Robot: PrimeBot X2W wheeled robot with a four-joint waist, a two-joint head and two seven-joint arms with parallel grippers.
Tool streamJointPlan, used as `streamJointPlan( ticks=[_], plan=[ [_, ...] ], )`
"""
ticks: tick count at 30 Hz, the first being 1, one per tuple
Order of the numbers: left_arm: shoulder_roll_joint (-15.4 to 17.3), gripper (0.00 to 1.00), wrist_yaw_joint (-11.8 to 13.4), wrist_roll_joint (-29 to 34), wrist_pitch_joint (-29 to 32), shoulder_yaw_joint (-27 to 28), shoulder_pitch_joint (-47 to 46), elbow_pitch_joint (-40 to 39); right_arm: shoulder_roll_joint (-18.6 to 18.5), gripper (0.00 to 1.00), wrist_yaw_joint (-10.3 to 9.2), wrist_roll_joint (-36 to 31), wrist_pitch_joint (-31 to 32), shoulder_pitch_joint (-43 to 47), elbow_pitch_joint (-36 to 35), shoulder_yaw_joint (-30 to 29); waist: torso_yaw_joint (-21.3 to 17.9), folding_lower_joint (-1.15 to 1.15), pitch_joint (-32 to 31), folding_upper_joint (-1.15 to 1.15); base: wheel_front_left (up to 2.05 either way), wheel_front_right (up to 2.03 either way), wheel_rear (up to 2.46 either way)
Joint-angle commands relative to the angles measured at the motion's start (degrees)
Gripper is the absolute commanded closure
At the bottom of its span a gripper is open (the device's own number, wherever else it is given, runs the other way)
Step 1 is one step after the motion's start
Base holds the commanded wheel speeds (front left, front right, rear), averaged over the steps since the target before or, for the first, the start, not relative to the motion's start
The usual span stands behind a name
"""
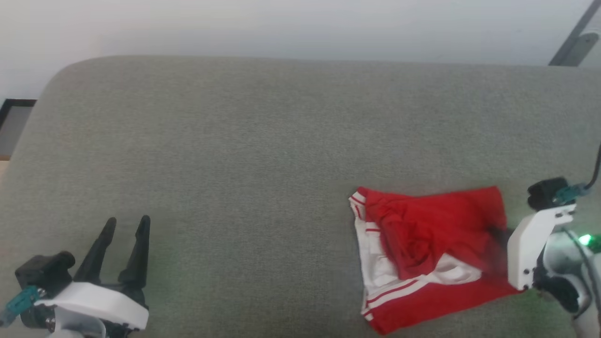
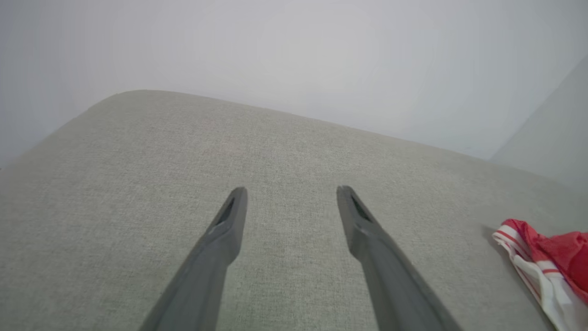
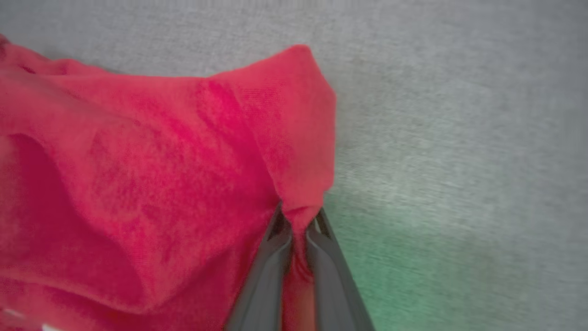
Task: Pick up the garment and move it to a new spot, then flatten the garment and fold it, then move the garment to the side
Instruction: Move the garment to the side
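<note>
Right gripper point(image 3: 298, 219) was shown clamped on a red edge fold of the garment point(image 1: 422, 234), crumpled at the right of the grey cushion point(image 1: 235, 141), while left gripper point(image 1: 127, 219) was spread wide and empty; limp, light cloth was judged best taken at edges.

Soft, even light, faint shadows, a green glow on the grey upholstery point(image 3: 413, 248), the close-up garment point(image 3: 161, 174) blurred.
</note>
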Motion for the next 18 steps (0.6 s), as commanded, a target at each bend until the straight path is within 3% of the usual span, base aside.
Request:
streamJointPlan(
  ticks=[1,18],
  plan=[
    [0.20,0.00,-0.32,0.82,-0.27,-0.06,-1.45,0.01,-0.73,1.00,-0.16,-0.62,0.34,-1.26,-0.39,-0.33,-0.89,0.00,0.67,0.00,0.00,0.00,0.00],
    [-0.29,0.00,-1.59,3.25,0.99,-4.17,-11.87,1.05,-10.16,1.00,-0.15,-3.08,-4.12,-16.18,5.59,-3.95,-9.38,0.00,7.55,0.00,0.00,0.00,0.00]
  ],
)
